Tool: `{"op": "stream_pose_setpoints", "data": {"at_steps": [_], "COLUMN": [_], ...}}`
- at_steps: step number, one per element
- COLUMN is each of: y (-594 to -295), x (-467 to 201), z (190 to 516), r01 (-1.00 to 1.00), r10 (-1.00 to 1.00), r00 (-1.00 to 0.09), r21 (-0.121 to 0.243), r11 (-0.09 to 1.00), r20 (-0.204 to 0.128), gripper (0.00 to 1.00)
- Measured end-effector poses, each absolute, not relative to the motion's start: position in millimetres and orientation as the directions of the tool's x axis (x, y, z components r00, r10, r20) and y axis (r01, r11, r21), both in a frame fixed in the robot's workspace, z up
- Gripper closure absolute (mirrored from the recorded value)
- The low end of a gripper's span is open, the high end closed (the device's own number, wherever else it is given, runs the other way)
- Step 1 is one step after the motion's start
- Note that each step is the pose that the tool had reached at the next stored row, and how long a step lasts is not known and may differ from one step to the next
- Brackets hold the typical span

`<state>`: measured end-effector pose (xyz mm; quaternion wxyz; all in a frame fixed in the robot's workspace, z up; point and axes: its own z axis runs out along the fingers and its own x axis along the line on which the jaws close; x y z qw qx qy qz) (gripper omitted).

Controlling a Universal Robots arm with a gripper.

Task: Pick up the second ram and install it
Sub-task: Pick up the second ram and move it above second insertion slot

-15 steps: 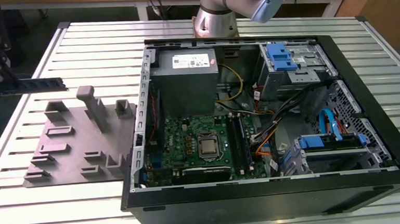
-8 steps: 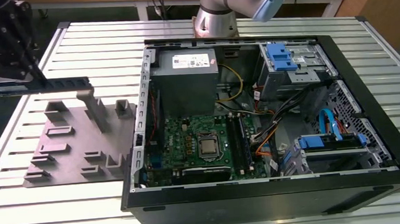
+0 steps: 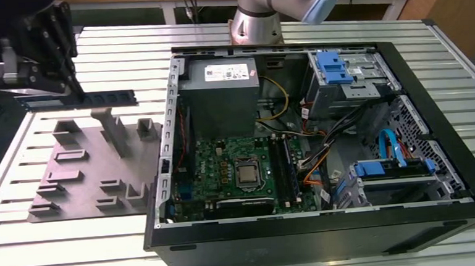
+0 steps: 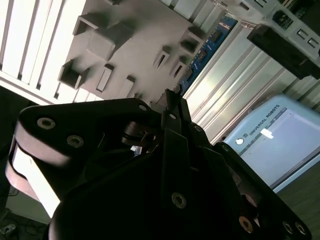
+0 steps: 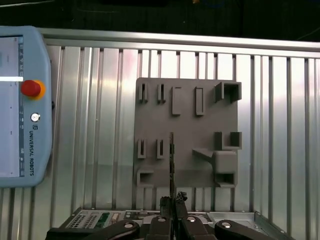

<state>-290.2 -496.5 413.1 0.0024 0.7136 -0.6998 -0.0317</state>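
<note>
The claw (image 3: 64, 94) pinches the second ram (image 3: 95, 99) near its middle and holds it level over the gray tray (image 3: 75, 180). In the first wrist view, the ram (image 5: 171, 160) is seen edge-on, extending from the claw (image 5: 172, 201). The tray lies on the slatted bench (image 3: 64, 261). The open computer case (image 3: 309, 227) with its green motherboard (image 3: 222, 162) stands toward the exterior view's right.

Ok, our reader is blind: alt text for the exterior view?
The end effector holds the second ram level above the gray tray, at the exterior view's left of an open computer case showing its green motherboard.
</note>
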Motion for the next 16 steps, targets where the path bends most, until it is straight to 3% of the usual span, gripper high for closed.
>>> {"op": "stream_pose_setpoints", "data": {"at_steps": [16], "y": [-496.5], "x": [-239.3], "z": [413.1], "r01": [-0.998], "r10": [-0.999], "r00": [0.018], "r21": [0.056], "r11": [-0.021], "r20": [-0.042], "gripper": [0.86]}}
